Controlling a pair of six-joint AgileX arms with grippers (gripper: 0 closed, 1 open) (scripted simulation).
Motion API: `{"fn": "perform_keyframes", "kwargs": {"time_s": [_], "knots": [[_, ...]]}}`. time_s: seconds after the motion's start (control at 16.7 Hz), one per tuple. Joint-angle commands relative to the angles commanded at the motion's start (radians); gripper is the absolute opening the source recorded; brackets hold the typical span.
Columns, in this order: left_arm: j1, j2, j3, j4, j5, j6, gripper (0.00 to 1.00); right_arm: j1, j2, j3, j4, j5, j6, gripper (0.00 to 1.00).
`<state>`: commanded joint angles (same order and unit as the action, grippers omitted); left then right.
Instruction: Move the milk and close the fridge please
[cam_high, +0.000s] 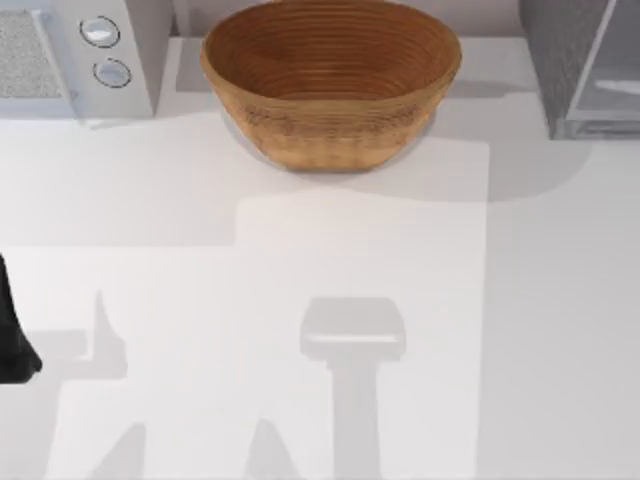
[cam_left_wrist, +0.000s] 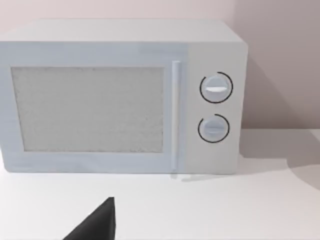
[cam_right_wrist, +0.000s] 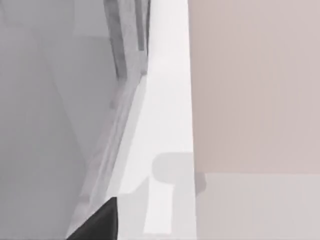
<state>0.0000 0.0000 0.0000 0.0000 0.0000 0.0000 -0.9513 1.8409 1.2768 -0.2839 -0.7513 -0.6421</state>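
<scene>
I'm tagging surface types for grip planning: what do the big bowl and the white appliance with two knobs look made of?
The bowl looks like woven wicker or coiled rattan, matt: tan with ridged concentric rings. The white appliance looks like smooth painted metal or plastic, slightly satin, with a grainy speckled door panel; which of the two I can't tell.

White appliance (cam_left_wrist: 122, 97) with two round knobs (cam_left_wrist: 216, 88), on white table (cam_left_wrist: 210, 210), dark fingertip (cam_left_wrist: 100, 222) in foreground
</scene>
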Motion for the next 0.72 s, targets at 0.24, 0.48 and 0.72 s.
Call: {"fn": "perform_keyframes", "kwargs": {"time_s": [0.24, 0.48, 0.72], "knots": [[0.0, 0.0, 0.0, 0.0, 0.0, 0.0, 1.0, 0.1, -0.021, -0.045, 0.041, 0.078, 0.09, 1.0], [0.0, 0.0, 0.0, 0.0, 0.0, 0.0, 1.0, 0.284, -0.065, -0.097, 0.109, 0.213, 0.201, 1.0], [0.0, 0.0, 0.0, 0.0, 0.0, 0.0, 1.0, 0.442, -0.095, -0.156, 0.163, 0.334, 0.304, 1.0]]}}
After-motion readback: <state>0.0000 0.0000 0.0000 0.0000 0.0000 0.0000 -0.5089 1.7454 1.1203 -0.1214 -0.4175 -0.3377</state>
